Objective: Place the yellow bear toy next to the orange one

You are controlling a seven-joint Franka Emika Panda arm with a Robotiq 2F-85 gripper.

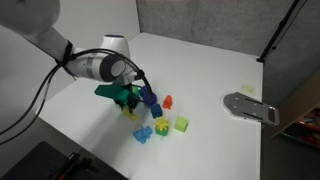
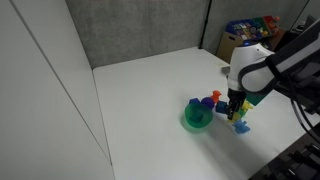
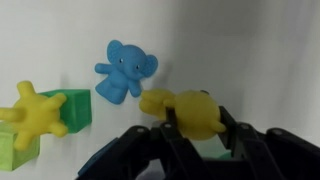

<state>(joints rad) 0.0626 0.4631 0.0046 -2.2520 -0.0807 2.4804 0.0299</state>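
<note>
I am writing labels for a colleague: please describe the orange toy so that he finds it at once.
On the white table, look at the toy cluster beside the robot arm. The orange toy stands at its edge, next to the blue blocks. It is the only orange-red piece; neighbours are blue, yellow or lime green.

Even, bright light; wrist view soft, perhaps motion-blurred; exterior views grainy.

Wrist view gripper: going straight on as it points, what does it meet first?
Probably the bare white table beyond the yellow bear toy it holds; the blue elephant sits aside. Depth unclear.
</note>
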